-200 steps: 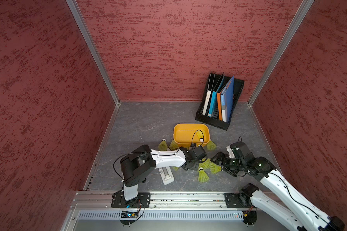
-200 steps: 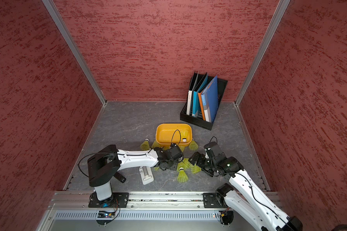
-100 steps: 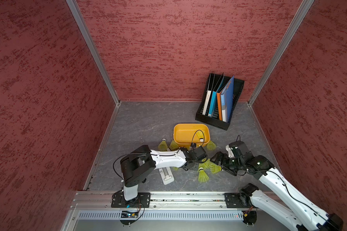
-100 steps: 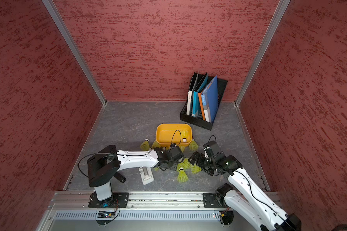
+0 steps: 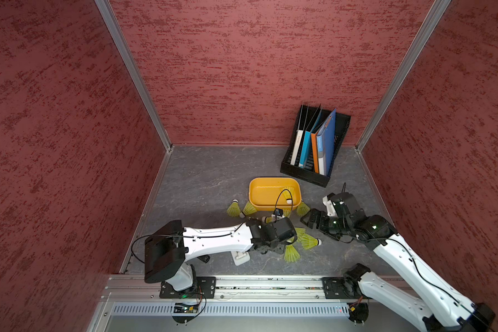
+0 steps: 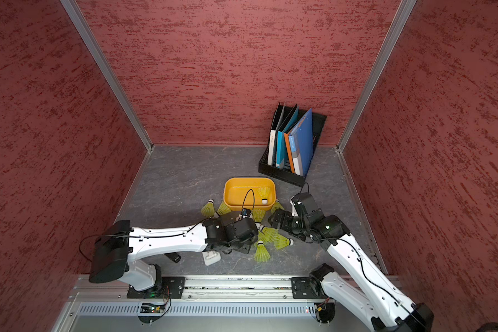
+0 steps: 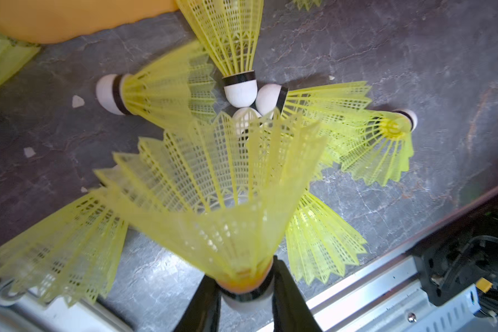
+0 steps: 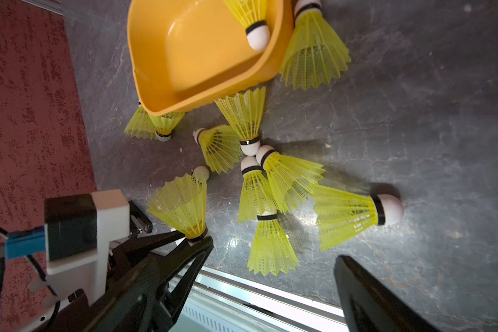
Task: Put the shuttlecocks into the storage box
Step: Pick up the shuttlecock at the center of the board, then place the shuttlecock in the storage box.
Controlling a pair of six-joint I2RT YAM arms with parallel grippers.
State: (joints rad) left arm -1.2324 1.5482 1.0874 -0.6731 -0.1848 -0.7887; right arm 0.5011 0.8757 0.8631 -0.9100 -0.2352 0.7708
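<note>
The orange-yellow storage box (image 5: pixel 273 179) (image 6: pixel 249 179) (image 8: pixel 213 97) lies mid-floor with one shuttlecock (image 5: pixel 287 197) (image 8: pixel 250 14) inside. Several neon shuttlecocks (image 5: pixel 308 241) (image 6: pixel 281 241) (image 8: pixel 345 215) lie clustered in front of it, two more (image 5: pixel 233 208) at its left side. My left gripper (image 7: pixel 246 290) (image 8: pixel 197 240) (image 5: pixel 273 250) is shut on the white tip of a shuttlecock (image 7: pixel 213 186) (image 8: pixel 181 207), its skirt pointing at the cluster. My right gripper (image 8: pixel 250 267) (image 5: pixel 308 221) hangs open just right of the cluster, nothing between its fingers (image 8: pixel 371 296).
A black file rack (image 5: pixel 314 149) with folders stands at the back right. A small white object (image 5: pixel 240 257) lies on the floor beside the left arm. An aluminium rail (image 5: pixel 242 283) runs along the front edge; red walls close in three sides.
The right gripper has edged slightly back and up. The left gripper stays shut on its shuttlecock, now lifted a little.
</note>
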